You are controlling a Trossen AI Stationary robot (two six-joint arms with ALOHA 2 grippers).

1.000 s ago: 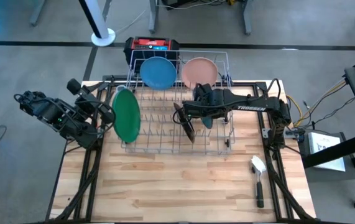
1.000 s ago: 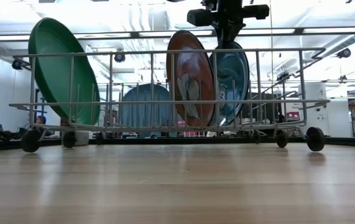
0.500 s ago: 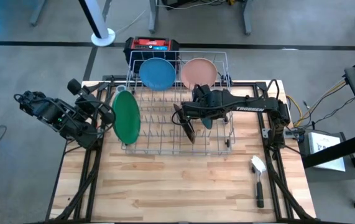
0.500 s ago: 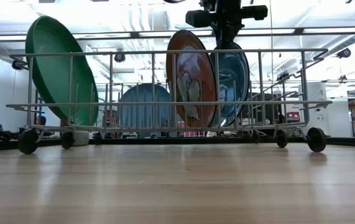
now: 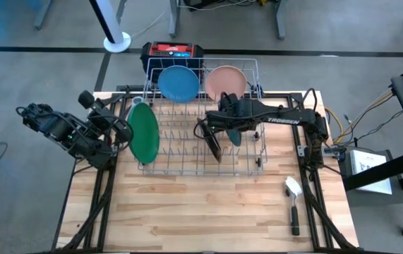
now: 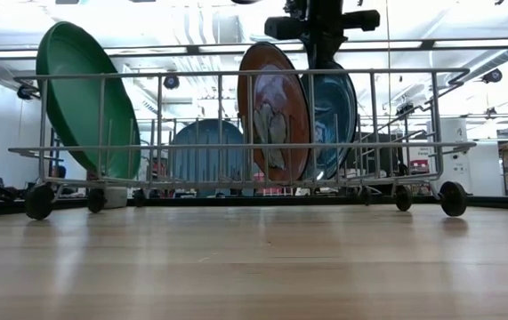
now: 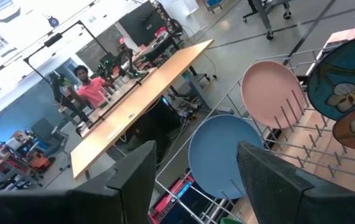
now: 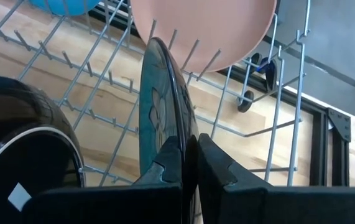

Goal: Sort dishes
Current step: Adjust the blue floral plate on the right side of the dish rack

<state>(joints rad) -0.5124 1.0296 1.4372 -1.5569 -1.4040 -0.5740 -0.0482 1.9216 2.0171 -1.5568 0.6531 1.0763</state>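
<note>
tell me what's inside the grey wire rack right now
Five plates stand on edge in the wire rack: green plate, light blue plate, pink plate, and two dark patterned plates, the rear one pinched by the right gripper. That one's mostly hidden.

white "trossen" lettering on the right arm (image 5: pixel 286 121)

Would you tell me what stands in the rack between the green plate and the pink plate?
The light blue plate stands between the green plate and pink plate, seen in the high view.
</note>
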